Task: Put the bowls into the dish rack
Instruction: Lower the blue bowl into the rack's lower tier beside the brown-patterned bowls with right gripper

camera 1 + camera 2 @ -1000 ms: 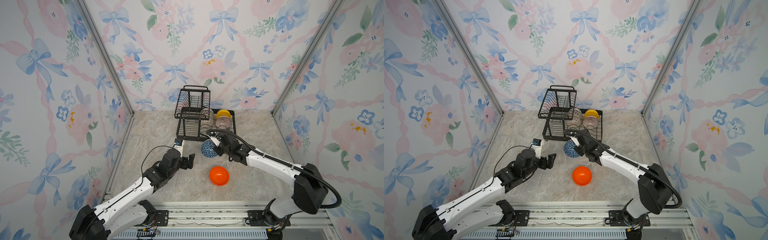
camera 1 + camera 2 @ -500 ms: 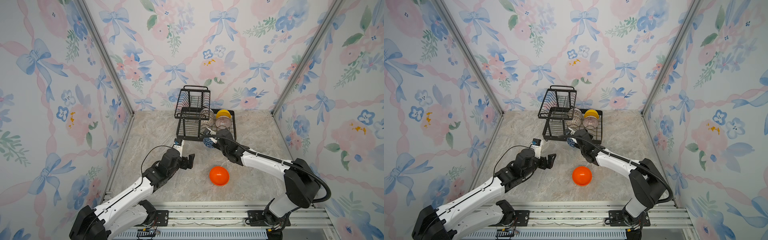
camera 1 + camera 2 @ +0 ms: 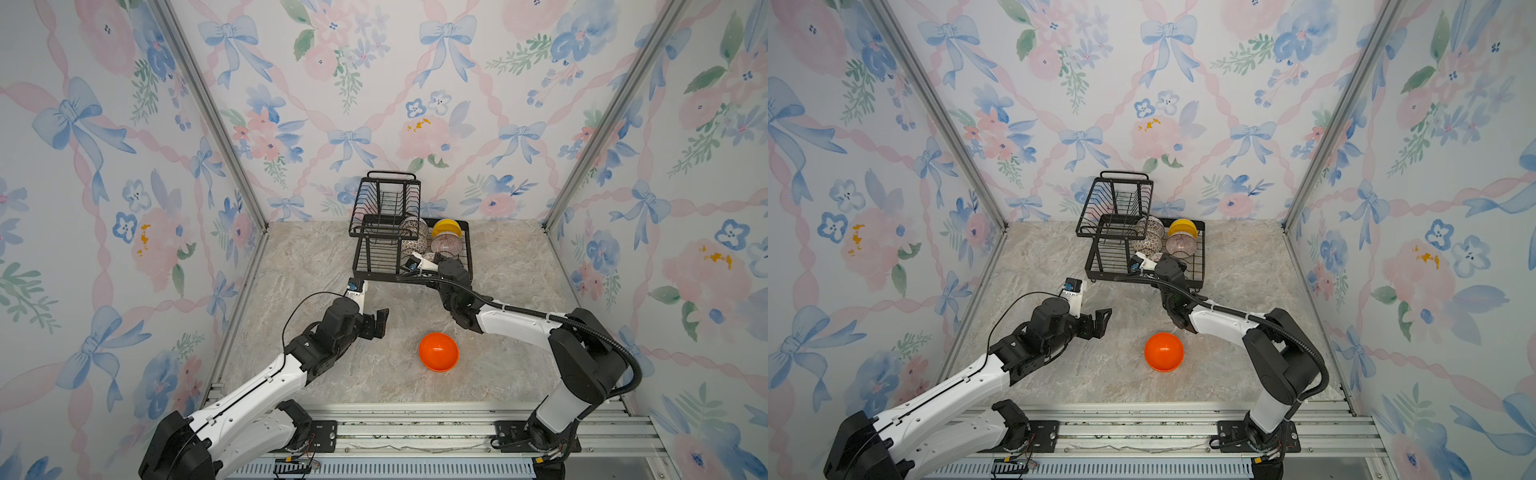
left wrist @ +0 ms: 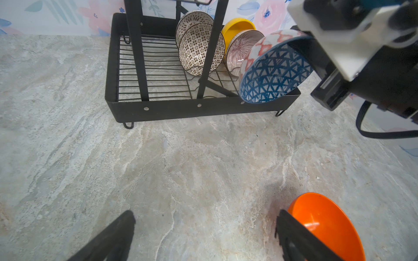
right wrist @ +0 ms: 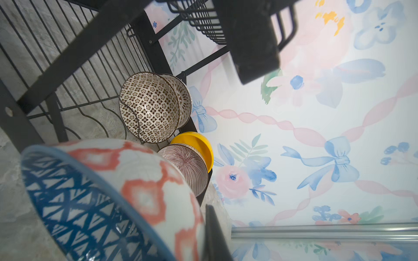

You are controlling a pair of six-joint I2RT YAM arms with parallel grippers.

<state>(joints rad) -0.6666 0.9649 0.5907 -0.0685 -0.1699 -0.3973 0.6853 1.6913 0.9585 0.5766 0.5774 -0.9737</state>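
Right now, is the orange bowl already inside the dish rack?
No, the orange bowl lies on the table in front of the dish rack, apart from it.

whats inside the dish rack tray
Four bowls stand on edge: two patterned bowls, a yellow bowl and a ribbed bowl. A blue bowl is held at the tray's front rim. The rear ones are partly covered.
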